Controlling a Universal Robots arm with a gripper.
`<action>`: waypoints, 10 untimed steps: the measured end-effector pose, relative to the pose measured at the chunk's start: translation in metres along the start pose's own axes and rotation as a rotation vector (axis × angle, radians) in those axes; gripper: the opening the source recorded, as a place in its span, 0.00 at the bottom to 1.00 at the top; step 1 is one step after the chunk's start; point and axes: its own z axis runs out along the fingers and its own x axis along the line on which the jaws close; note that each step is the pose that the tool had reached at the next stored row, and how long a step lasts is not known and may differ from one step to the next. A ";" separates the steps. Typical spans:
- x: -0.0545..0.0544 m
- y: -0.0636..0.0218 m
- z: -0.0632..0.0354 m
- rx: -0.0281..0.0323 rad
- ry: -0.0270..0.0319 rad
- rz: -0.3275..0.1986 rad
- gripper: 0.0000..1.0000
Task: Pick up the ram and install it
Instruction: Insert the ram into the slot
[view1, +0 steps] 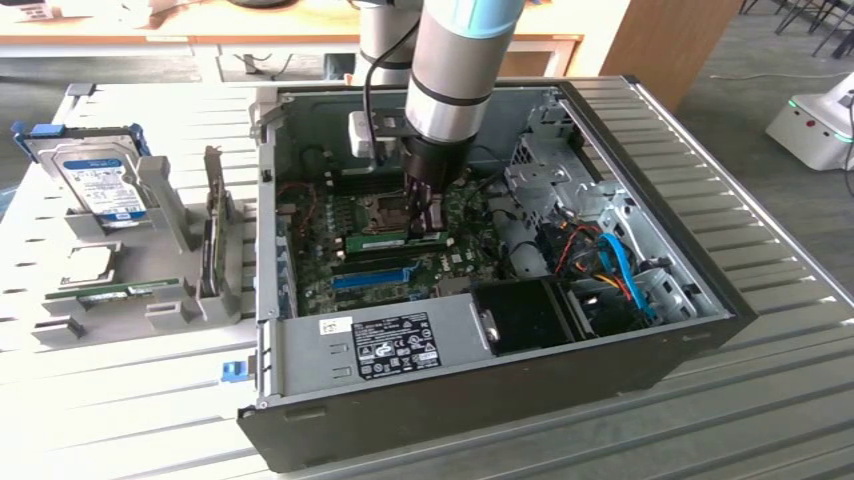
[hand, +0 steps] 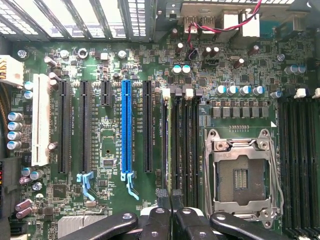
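The ram (view1: 395, 240), a thin green stick, stands on edge on the motherboard (view1: 461, 262) inside the open computer case, directly under my gripper (view1: 424, 226). The gripper reaches straight down and its dark fingers are shut on the stick's top edge. In the wrist view the ram (hand: 166, 145) appears edge-on as a thin pale green line. It runs along the memory slot nearest the black expansion slots, with my gripper (hand: 169, 196) closed tight on it. Whether the stick is fully seated cannot be told.
The long blue slot (hand: 127, 130) and the bare CPU socket (hand: 240, 175) flank the memory slots. Case walls (view1: 274, 250) and drive cages with cables (view1: 607, 260) ring the board. Outside the case, at the exterior view's left, a grey holder (view1: 174, 300) carries a hard drive (view1: 104, 180), an upright card (view1: 214, 235) and another green stick (view1: 127, 292).
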 end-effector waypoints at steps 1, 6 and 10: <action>0.000 0.0000 0.0000 0.0000 -0.0001 0.000 0.12; 0.000 0.0004 0.0000 0.0000 0.0000 0.000 0.12; 0.000 0.0004 0.0004 0.0000 -0.0001 0.000 0.12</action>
